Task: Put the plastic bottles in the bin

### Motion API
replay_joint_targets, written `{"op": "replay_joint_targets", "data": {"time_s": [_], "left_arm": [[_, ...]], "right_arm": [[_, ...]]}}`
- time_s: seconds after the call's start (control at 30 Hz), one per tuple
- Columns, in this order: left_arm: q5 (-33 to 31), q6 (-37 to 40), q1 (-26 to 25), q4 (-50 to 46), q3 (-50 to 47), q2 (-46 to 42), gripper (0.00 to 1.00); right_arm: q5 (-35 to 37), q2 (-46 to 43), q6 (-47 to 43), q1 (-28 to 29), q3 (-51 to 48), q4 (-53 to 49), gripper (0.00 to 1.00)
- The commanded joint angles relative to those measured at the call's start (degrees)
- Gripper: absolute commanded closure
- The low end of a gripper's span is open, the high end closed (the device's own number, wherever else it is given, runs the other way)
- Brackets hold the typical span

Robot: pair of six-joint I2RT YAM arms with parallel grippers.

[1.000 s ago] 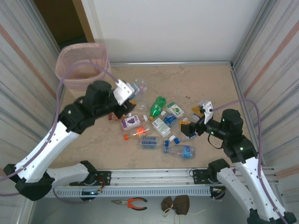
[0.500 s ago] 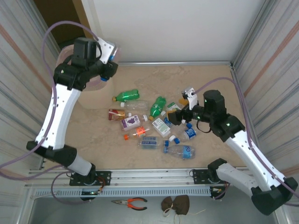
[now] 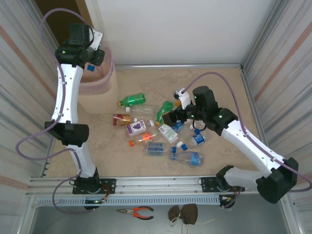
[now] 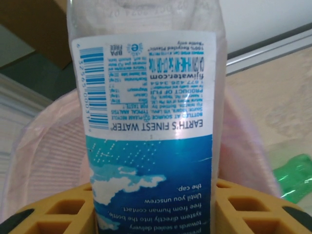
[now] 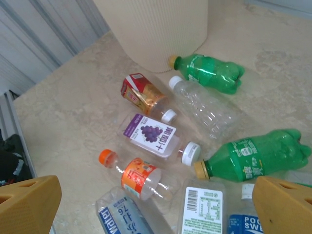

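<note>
The left gripper (image 4: 153, 212) clamps a blue-labelled water bottle (image 4: 148, 122) above the bin (image 4: 44, 151) — the right gripper (image 5: 156, 204) hangs wide open over scattered bottles (image 5: 151, 134).

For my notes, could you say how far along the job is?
Done: the pale pink mesh bin hides its contents. In hand: left gripper holds a clear blue-labelled bottle above it. Left: roughly ten crushed plastic bottles on the table, under the open right gripper.

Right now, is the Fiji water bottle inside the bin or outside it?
Outside. The Fiji water bottle is gripped between the left pincer's yellow fingers, hanging above the pink bin's open mouth.
</note>
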Motion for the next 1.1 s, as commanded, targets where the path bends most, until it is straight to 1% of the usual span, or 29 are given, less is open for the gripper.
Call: {"op": "replay_joint_targets", "data": {"time_s": [0.0, 0.2, 0.3, 0.47, 0.6, 0.8, 0.83, 1.07], "left_arm": [[-3.93, 2.17, 2.16, -0.76, -1.57, 0.13, 0.59], [-8.23, 2.96, 5.67, 2.10, -8.63, 0.30, 0.58], [-10.76, 3.23, 7.06, 2.57, -10.03, 1.20, 0.57], [-12.11, 2.31, 8.76, 1.66, -10.19, 3.57, 0.56], [-11.05, 1.63, 9.49, 2.02, -11.63, 5.67, 0.56], [-7.41, 0.73, 9.60, 1.96, -12.58, 9.38, 0.56], [-6.97, 0.51, 9.58, 1.96, -12.92, 11.29, 0.56], [-3.66, -1.38, 9.60, 0.82, -15.73, 13.78, 0.45]], "right_arm": [[2.30, 0.55, -0.89, 1.81, 1.71, -1.49, 0.01], [2.82, 0.99, 0.21, 3.57, 0.35, -0.33, 0.01], [2.80, 1.19, 0.17, 4.32, -0.67, 0.89, 0.01], [2.54, 1.46, 0.55, 4.55, -0.77, 1.12, 0.01], [2.01, 1.33, 0.55, 4.56, -1.14, 1.14, 0.01], [2.49, 0.51, 0.81, 4.63, -2.25, 1.05, 0.01], [2.62, 0.26, 0.82, 4.61, -2.41, 1.06, 0.01], [3.70, -1.10, 2.28, 4.63, -4.32, 2.22, 0.01]]}}
